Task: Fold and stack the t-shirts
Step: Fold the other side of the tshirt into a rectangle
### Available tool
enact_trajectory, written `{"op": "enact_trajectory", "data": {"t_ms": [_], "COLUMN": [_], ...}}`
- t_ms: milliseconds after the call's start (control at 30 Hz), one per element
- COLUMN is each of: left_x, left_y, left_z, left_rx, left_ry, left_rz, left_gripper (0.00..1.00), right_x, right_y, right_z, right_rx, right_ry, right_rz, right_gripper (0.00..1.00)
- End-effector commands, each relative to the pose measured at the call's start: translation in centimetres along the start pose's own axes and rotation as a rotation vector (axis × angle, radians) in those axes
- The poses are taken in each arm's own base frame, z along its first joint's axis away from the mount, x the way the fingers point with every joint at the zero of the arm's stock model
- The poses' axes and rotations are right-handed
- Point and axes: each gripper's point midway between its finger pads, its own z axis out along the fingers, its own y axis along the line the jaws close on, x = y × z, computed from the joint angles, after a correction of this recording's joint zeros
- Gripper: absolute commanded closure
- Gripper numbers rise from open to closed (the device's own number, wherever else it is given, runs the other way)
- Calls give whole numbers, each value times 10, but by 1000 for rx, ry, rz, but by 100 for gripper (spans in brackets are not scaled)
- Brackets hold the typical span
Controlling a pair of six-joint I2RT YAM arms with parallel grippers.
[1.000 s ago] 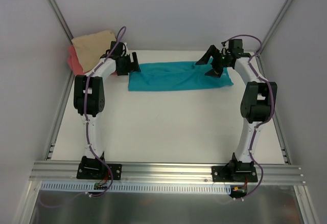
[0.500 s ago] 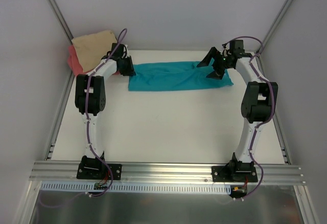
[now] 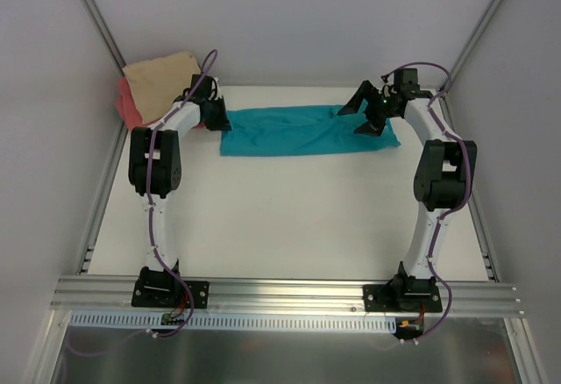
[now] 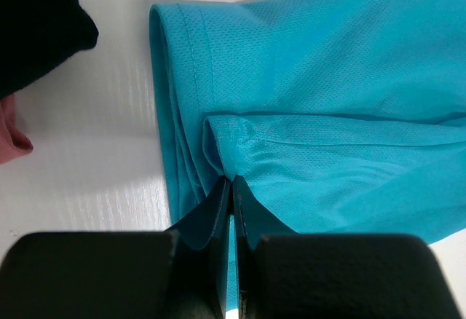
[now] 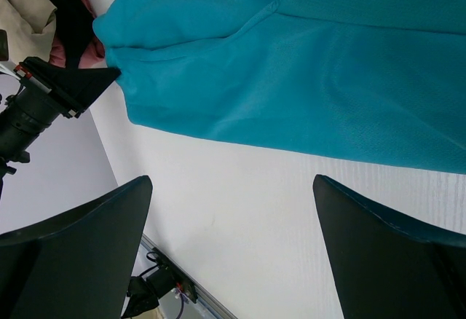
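Table [image 3: 289, 226]: white surface; both arm bases are bolted at its near edge
Teal t-shirt [image 3: 298, 130]: lies flat on the far half of the table as a long folded band running left to right between the two grippers
Left gripper [image 4: 231, 184]: at the band's left end, fingers pressed together on a small raised pleat of teal cloth just inside the stitched hem [image 4: 196, 49]; the cloth puckers up into the pinch
Right gripper [image 5: 231, 188]: fingers spread wide and holding nothing, poised above the band's right end; in the wrist view bare table shows between the fingers, with the teal edge just beyond them
Handling (judged): thin, light knit, fully limp. It will sag and drape from any hold and slide easily on the smooth table. No breakage risk, but the stacked layers could slip apart if only the top ply is caught
Where to grip (judged): at the ends, close to a hem or folded edge and through all layers. The left pinch looks shallow and may hold only the upper layers. The right side needs a matching hold on its own end so the band lifts evenly
Step (judged): securing both ends for the next fold across the length; the right-hand grasp is not yet made
Tan-beige t-shirt [image 3: 158, 81]: bundled in the far left corner, just beyond the left gripper, apart from the teal one
Coral-pink t-shirt [image 3: 129, 108]: under the tan one, its edge showing at the near-left side of that pile
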Motion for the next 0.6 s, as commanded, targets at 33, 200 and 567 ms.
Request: {"op": "enact_trajectory", "data": {"t_ms": [33, 200, 567], "left_x": [-11, -4, -2], "left_y": [1, 2, -8], "left_z": [-30, -49, -83], "left_rx": [-26, -42, -42], "left_ry": [-39, -34, -65], "left_rz": [17, 21, 22], "left_gripper": [100, 100, 100], "right_x": [-7, -8, 4], "right_y": [25, 27, 30], "right_z": [-24, -25, -31], "right_rx": [-37, -58, -89], "right_ry": [-52, -65, -65], "right_rz": [-51, -50, -52], "right_gripper": [1, 1, 0]}}
